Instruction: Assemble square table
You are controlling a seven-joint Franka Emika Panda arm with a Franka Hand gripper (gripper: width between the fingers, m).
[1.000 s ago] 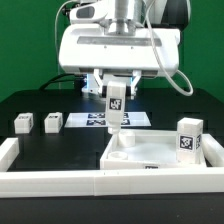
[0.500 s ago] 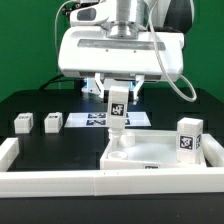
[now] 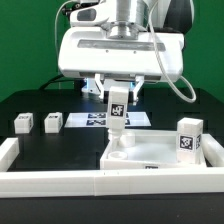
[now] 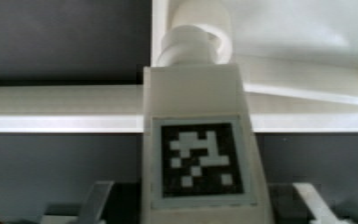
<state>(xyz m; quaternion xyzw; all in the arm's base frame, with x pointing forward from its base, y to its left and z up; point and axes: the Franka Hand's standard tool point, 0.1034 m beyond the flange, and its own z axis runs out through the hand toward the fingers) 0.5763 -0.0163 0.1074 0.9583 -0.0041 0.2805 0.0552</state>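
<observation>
My gripper [image 3: 117, 98] hangs over the far-left corner of the white square slab [image 3: 165, 152] and is shut on a white leg [image 3: 116, 114]. The leg is tilted, its lower end above that corner. In the wrist view the tagged leg [image 4: 195, 140] runs out from between the fingers [image 4: 101, 202], and its round tip [image 4: 197, 45] hovers over the slab [image 4: 309, 55]. Two more legs [image 3: 22, 122] [image 3: 52, 122] lie on the black table at the exterior view's left. Another leg [image 3: 189, 137] stands at the slab's right edge.
The marker board [image 3: 92, 120] lies flat behind the held leg. A long white rail [image 3: 50, 181] runs along the front, with a side piece [image 3: 8, 150] at the exterior view's left. The robot's white body [image 3: 120, 45] looms behind.
The gripper and the held leg have shifted very slightly down in the exterior view since a second ago. Nothing else has moved.
</observation>
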